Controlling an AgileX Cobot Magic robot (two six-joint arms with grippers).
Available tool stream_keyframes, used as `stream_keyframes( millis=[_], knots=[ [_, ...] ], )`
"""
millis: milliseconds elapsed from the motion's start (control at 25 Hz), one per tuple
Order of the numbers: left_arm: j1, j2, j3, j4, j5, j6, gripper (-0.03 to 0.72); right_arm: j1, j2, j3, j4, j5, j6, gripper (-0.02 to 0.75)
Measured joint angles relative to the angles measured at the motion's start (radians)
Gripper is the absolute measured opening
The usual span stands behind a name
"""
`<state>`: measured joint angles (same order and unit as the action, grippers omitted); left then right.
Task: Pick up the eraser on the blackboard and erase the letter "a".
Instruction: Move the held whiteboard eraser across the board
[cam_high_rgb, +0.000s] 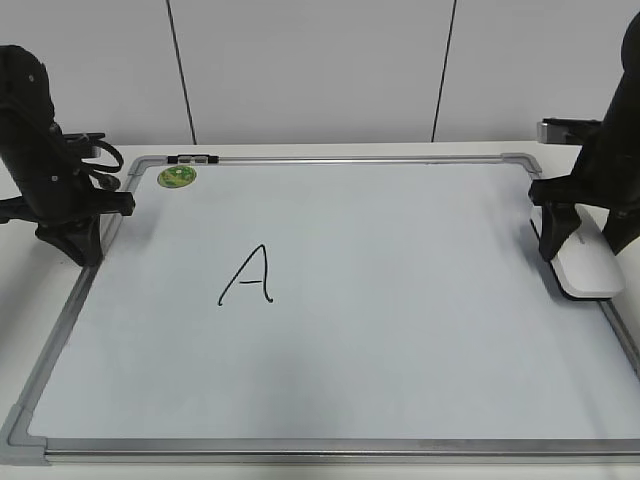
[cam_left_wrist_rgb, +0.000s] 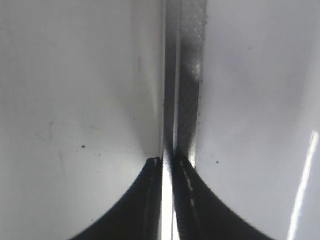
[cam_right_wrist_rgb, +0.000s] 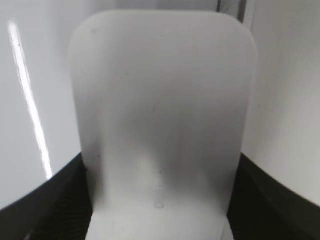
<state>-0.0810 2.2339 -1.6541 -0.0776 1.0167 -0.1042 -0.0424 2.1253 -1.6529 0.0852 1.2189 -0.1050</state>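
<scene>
The board's near frame rail runs along the counter's front edge, and above it the pale blackboard carries a single black capital "A", left of the middle. No small letter "a" shows anywhere on the board in the exterior view, so that capital appears to be the only mark there is to wipe, and it is untouched.

At the counter's right edge, the right tool stands over the white eraser, which lies at the board's right rail. The right wrist view fills with the eraser's smooth top, the dark fingers hugging both long sides: a grip looks made or all but made, though lift-off cannot be judged, as the block seems to rest on the board.

Near the counter's back left corner, the left tool sits at the board's left rail, its jaws pressed together on nothing. A green magnet sits by the back rail.

Left to do, by this reading: raise the eraser, carry it across to the letter and rub it out.
</scene>
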Motion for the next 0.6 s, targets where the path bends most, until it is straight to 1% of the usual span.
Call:
stream_keyframes(
  millis=[600],
  knots=[
    [0.000,0.000,0.000,0.000,0.000,0.000,0.064,-0.001,0.000,0.000,0.006,-0.017,0.000,0.522]
  ],
)
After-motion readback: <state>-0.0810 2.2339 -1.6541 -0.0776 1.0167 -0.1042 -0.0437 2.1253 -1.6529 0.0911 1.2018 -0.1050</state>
